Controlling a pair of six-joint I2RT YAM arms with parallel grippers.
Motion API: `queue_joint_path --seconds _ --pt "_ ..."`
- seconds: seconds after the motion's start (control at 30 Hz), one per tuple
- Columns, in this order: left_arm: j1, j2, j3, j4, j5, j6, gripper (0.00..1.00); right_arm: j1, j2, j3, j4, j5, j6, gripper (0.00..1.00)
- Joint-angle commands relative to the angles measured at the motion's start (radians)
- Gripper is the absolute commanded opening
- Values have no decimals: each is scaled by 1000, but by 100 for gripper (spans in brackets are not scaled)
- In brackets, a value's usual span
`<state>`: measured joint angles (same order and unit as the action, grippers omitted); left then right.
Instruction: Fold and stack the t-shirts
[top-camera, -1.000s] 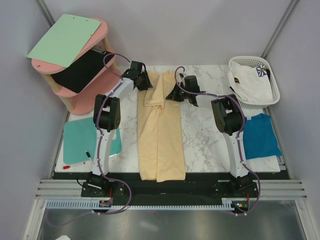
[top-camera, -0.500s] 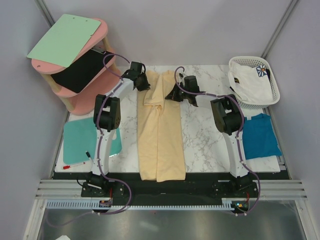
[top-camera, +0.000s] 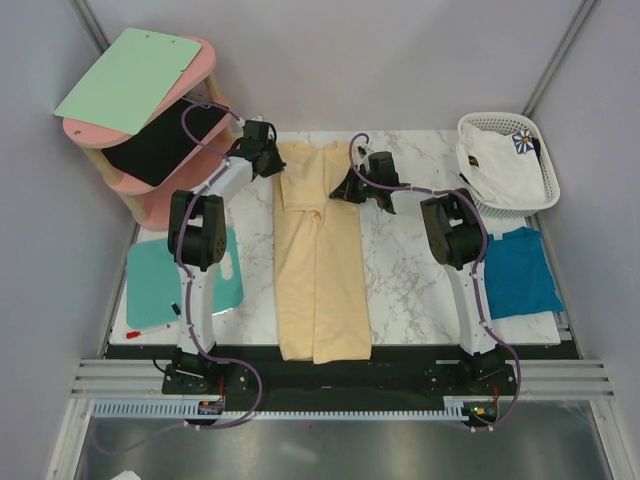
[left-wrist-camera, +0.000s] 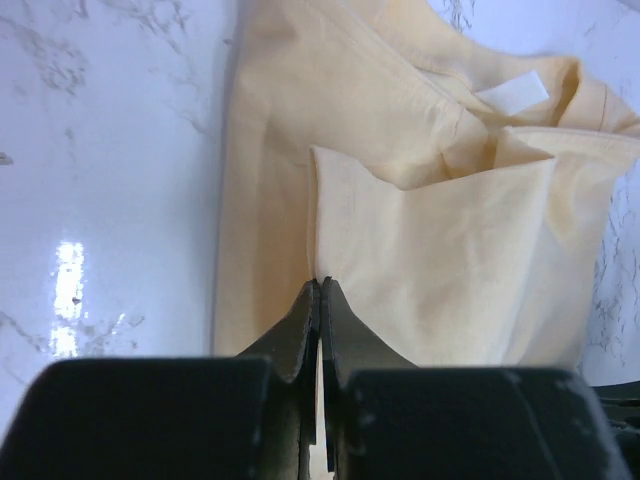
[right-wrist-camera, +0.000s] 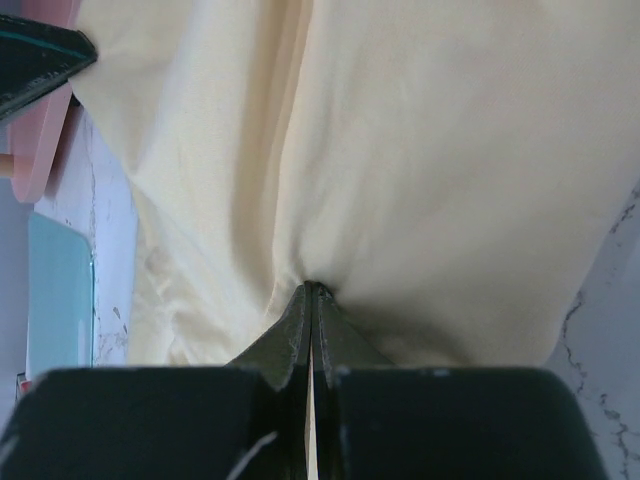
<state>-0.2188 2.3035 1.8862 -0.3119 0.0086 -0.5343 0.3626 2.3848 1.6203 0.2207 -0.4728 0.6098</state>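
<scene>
Left end effector (top-camera: 272, 163) clenched on large pale yellow cloth t-shirt (top-camera: 318, 290), pinching fold at its 11 o'clock corner. Right end effector (top-camera: 346, 188) clamped on same shirt's edge at 1 o'clock. Shirt lies as long strip, 12 to 6 o'clock, mid white marble worktop (top-camera: 410, 270). At 3 o'clock edge, teal-blue cloth t-shirt (top-camera: 520, 272). At 2 o'clock, white flower-print t-shirt (top-camera: 500, 165) inside white plastic lattice basket (top-camera: 487, 121).
</scene>
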Motion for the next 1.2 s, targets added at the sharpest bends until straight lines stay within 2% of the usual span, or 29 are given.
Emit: queue_joint_path --seconds 0.0,0.23,0.3,0.33,0.37,0.4,0.43,0.47,0.5,0.53,0.6,0.63,0.67,0.7,0.77,0.8,0.87,1.03,1.17 --pt "24 -73 -47 82 -62 -13 2 -1 33 21 -11 8 -10 0" --pt "50 -26 19 39 -47 8 4 -1 24 16 -18 5 -24 1" --pt "55 -36 17 25 -30 11 16 -1 5 -11 2 5 -36 3" --pt "55 -71 -10 25 -33 13 42 -2 -36 -34 25 16 -32 3" --pt "53 -99 -37 27 -44 8 56 -1 -59 -80 58 25 -33 5" --pt "53 -137 -74 37 -48 4 64 -1 -90 -100 65 34 -35 7" --pt "52 -217 -166 81 -47 5 72 -1 -149 -118 68 45 -50 11" --pt "50 -269 -215 103 -48 5 75 -1 -183 -150 57 60 -59 14" --pt "49 -314 -263 123 -47 7 77 -1 -218 -166 46 69 -71 21" --pt "42 -355 -341 140 -61 2 90 -1 -290 -183 36 77 -96 26" --pt "26 -464 -386 139 -40 -4 93 -1 -411 -238 -13 112 -120 42" --pt "19 -492 -404 90 -29 -3 100 1 -455 -258 -32 121 -145 47" --pt "12 -536 -412 55 -21 -10 100 1 -495 -302 -71 132 -154 52" --pt "12 -568 -427 21 -12 -22 100 -1 -574 -327 -87 147 -159 64" --pt "9 -631 -537 1 42 -56 99 1 -651 -416 -124 146 -168 74" --pt "7 -710 -589 0 60 -73 99 -1 -724 -451 -133 140 -163 84" --pt "6 -784 -729 -9 82 -95 99 -1 -794 -566 -150 126 -150 98" --pt "-17 -999 -997 -50 146 -153 96 7 -981 -776 -211 34 -117 98" --pt "-112 -1082 -1104 -133 134 -202 96 38 -1101 -928 -329 36 -113 98"
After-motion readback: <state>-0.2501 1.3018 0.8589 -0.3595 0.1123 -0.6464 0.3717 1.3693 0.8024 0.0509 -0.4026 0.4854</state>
